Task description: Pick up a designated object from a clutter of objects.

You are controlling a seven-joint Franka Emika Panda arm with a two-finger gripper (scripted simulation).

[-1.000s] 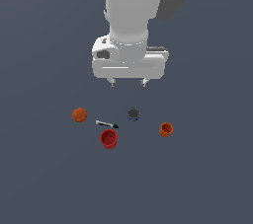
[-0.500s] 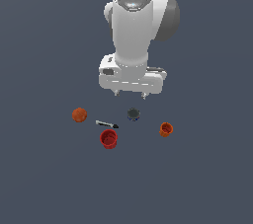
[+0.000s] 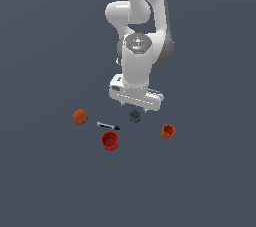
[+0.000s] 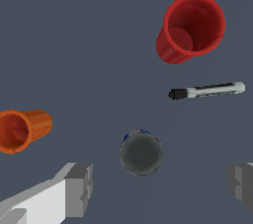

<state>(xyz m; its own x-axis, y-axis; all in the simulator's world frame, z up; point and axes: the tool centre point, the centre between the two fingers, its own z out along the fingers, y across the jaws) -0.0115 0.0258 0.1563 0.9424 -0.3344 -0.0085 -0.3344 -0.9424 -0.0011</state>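
Observation:
The designated object, a short dark round can [image 3: 135, 116] with a blue band at its rim, stands on the grey floor. In the wrist view the can [image 4: 142, 153] lies between the two grey fingers [image 4: 79, 188], closer to one of them and a little beyond their tips. My gripper [image 3: 136, 108] hangs just above the can, open and empty; the wrist view [image 4: 160, 183] shows its jaws spread wide. The clutter around the can is an orange ball [image 3: 80, 116], a black-and-white stick [image 3: 108, 126], a red cup [image 3: 110, 140] and a smaller orange cup [image 3: 168, 131].
In the wrist view the stick [image 4: 207, 90] lies nearest the can, with the red cup [image 4: 190, 28] beyond it. The orange cup [image 4: 22, 129] stands upright, apart from the can. The floor is plain dark grey.
The arm has come down: the gripper has dropped from well above the clutter to just over the dark can. The objects have not moved.

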